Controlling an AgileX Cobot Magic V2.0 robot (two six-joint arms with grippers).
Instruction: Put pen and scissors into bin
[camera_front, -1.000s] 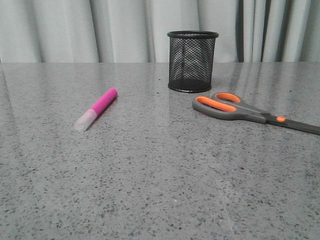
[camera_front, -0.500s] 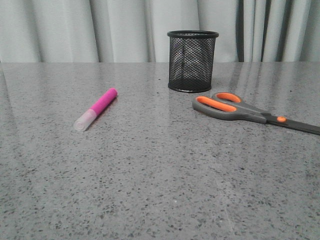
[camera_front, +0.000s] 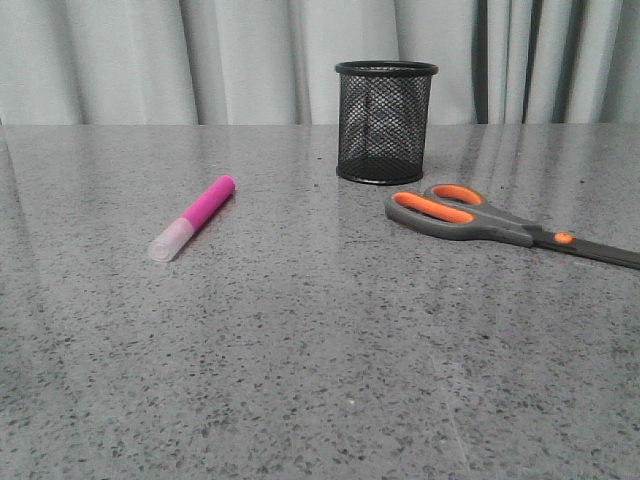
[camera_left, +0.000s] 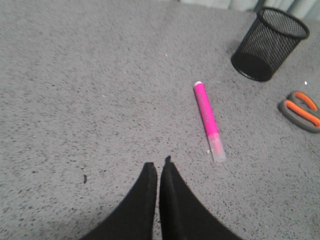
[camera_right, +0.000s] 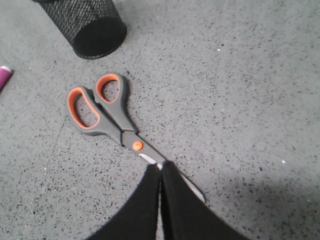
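The pink pen (camera_front: 193, 217) with its frosted cap lies on the grey table, left of centre; it also shows in the left wrist view (camera_left: 208, 119). The black mesh bin (camera_front: 385, 121) stands upright at the back, also seen in the left wrist view (camera_left: 269, 43) and the right wrist view (camera_right: 91, 25). The scissors (camera_front: 480, 219) lie closed to the bin's right, blades pointing right. My left gripper (camera_left: 158, 165) is shut and empty, above the table short of the pen. My right gripper (camera_right: 161, 168) is shut and empty, above the scissors' blades (camera_right: 150, 157). Neither gripper shows in the front view.
The speckled grey table (camera_front: 320, 380) stretches wide around the objects. Pale curtains (camera_front: 200, 60) hang behind its far edge. The scissors' handles (camera_right: 97, 107) lie close to the bin's base.
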